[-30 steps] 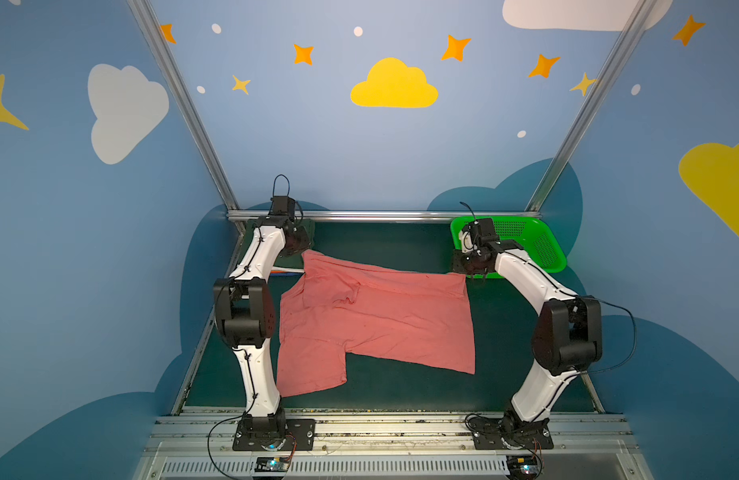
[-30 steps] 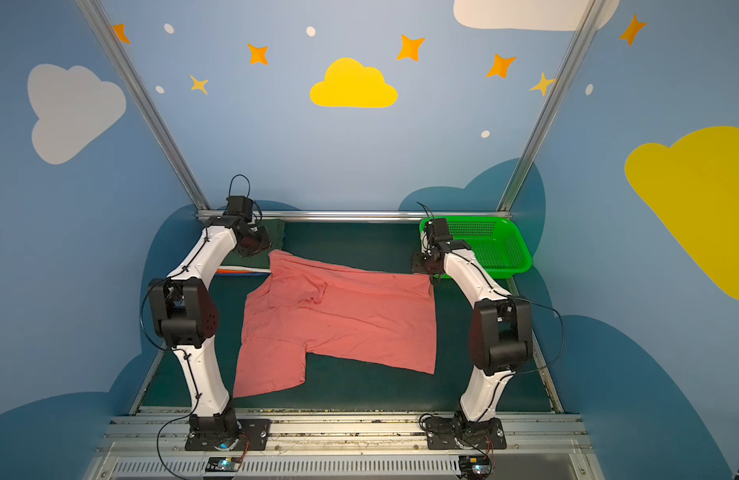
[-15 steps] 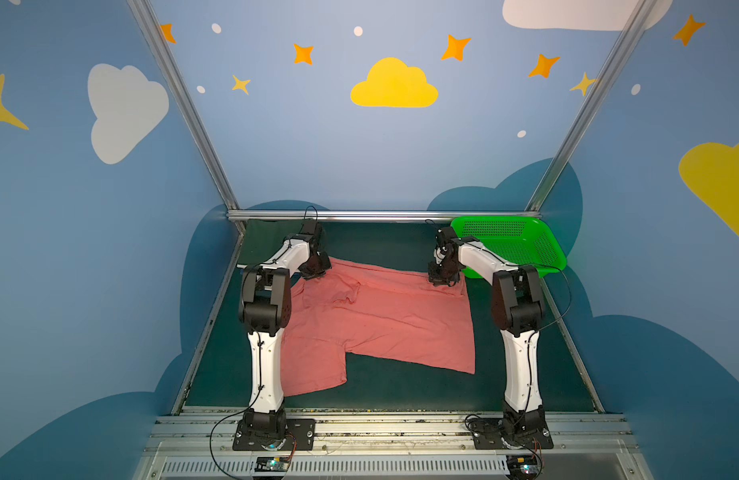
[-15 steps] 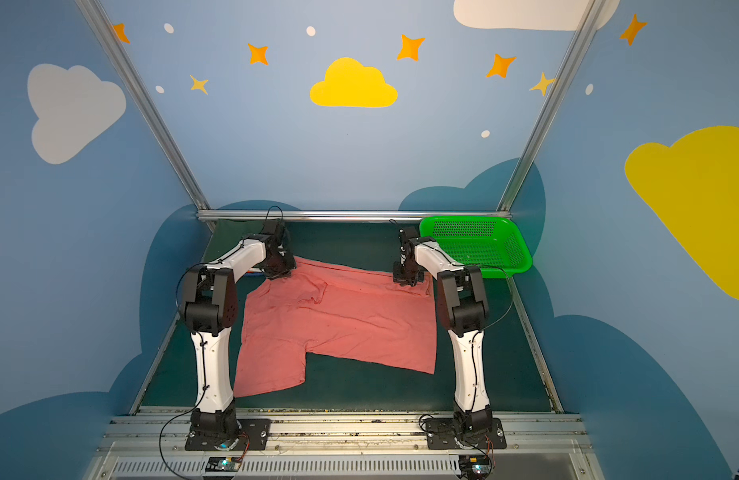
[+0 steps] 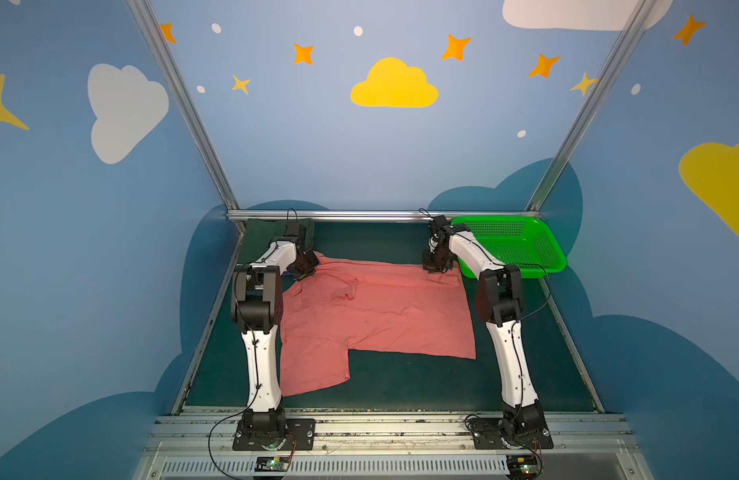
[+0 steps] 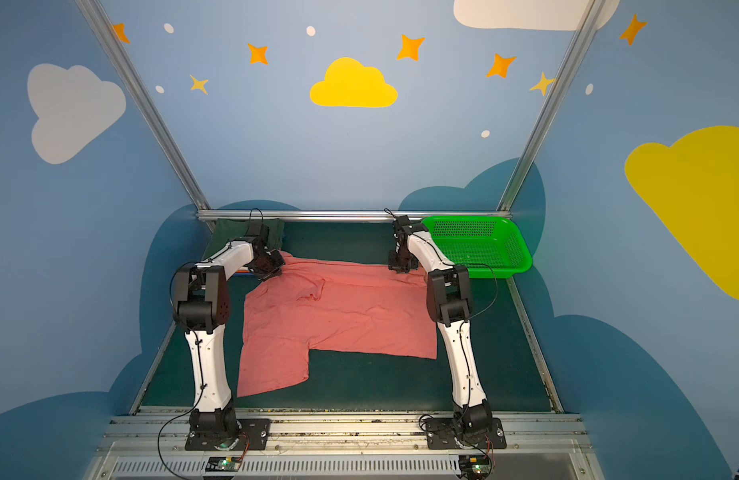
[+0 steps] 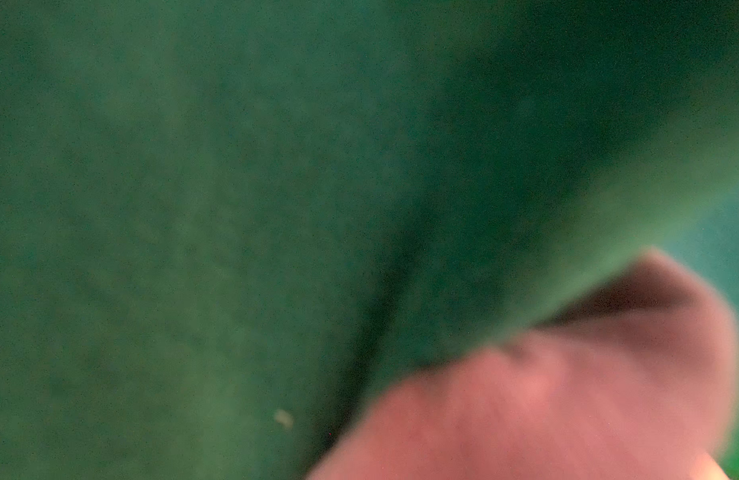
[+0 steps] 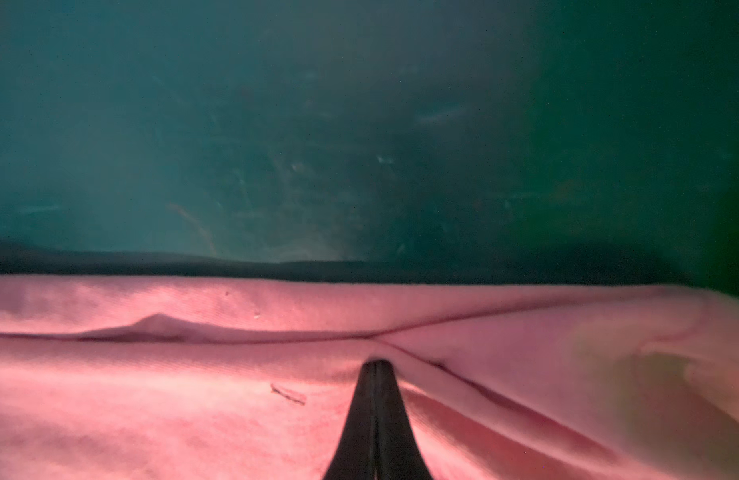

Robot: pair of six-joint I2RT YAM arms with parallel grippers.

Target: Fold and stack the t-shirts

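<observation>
1. In both top views the salmon-pink t-shirt (image 5: 372, 316) (image 6: 338, 316) lies between the arms with its far side and sleeve folded in. A dark green t-shirt (image 5: 262, 235) looks folded in the far left corner, partly hidden. The left gripper (image 5: 305, 272) and right gripper (image 5: 434, 268) are down on the pink shirt's far edge.
2. Left wrist view: all blur, salmon-pink t-shirt (image 7: 546, 407) right up close. Jaws closed, but I can't tell whether they have cloth.
3. Right wrist view: the right gripper (image 8: 376, 363) has its fingers together, pressing on top of the shirt near its edge. Folding has barely begun, I'd say.

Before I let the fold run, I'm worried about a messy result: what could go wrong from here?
1. The right jaws press on the salmon-pink t-shirt near its far edge, but the left wrist view is too blurred to confirm the left jaws' hold; a one-sided lift would skew the fold.
2. The green basket sits close beside the right jaws; the arm might nudge it.
</observation>
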